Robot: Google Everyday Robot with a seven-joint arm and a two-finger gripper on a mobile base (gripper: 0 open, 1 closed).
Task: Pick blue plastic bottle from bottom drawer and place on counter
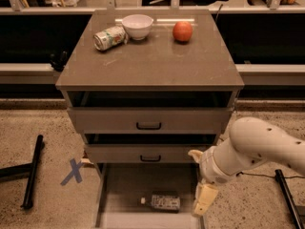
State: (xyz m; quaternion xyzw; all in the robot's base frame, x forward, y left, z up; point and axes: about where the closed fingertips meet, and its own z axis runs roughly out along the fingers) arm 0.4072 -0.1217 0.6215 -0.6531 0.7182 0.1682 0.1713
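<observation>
Plastic bottle (162,201) lies sideways in the drawer (121,187), probably light, slick, easily crushed; grasp its middle. Gripper (204,202) hangs just beside it; it is fully open

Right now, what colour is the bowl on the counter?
White: the bowl on the counter, camera view. The pincer hangs beside the bottom drawer.

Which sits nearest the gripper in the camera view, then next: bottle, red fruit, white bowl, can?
The gripper hangs low at the right edge of the bottom drawer.
1. blue plastic bottle, just left of it in the drawer.
2. red fruit, back right of the counter.
3. white bowl, back centre, and can, back left: too close to call.
</observation>
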